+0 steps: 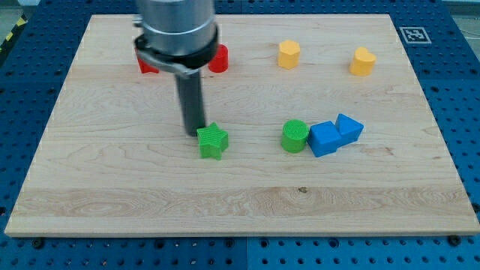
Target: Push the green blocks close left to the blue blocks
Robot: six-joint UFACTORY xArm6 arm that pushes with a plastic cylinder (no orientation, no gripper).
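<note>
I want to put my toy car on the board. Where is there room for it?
The whole strip along the view's bottom, below the green star, green cylinder and two blue blocks, is bare. So is the view's left side, under the red blocks. It is crowded around my tip, touching the star's left, and by the yellow blocks up top.

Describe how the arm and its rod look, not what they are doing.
A wide grey cylindrical housing enters from the view's top, ringed below by a black collar. From it hangs a straight dark rod ending at my tip. No cables or markings show.
</note>
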